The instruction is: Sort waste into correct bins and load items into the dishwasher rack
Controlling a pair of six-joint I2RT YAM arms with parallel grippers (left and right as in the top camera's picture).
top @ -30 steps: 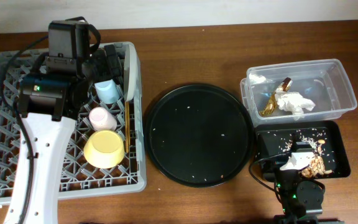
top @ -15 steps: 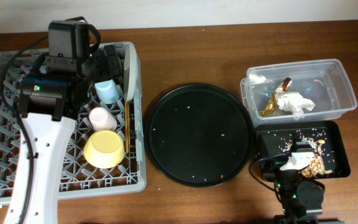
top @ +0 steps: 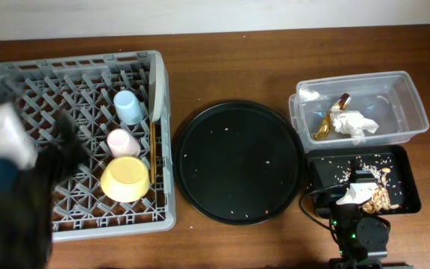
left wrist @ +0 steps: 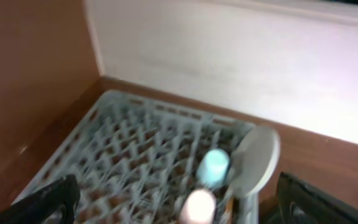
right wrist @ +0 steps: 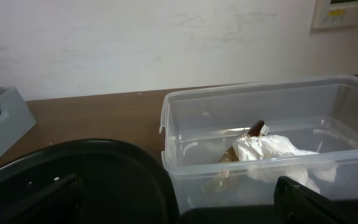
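Observation:
The grey dishwasher rack (top: 21, 97) holds the blue cup (top: 128, 107), the pink cup (top: 119, 140), the yellow bowl (top: 125, 178), the plate (top: 155, 82) on edge, and chopsticks (top: 153, 153). My left arm (top: 17, 194) is a blur over the rack's near left corner. In the left wrist view my left gripper (left wrist: 176, 200) is open and empty above the rack (left wrist: 129, 143). The clear tub (top: 405, 104) holds the napkin (top: 353, 122) and foil wrapper (top: 331, 119). The black tray (top: 327, 168) holds food scraps (top: 383, 196). My right gripper (right wrist: 179, 202) is open and empty.
The large round black tray (top: 237, 161) lies between the rack and the bins, with a few crumbs on it. It also shows in the right wrist view (right wrist: 73, 180), to the left of the clear tub (right wrist: 185, 124). A wall runs behind the table.
My left arm has swung from the rack's back left towards the near left corner and is blurred. The cups, bowl and plate now show uncovered. The right arm has not moved.

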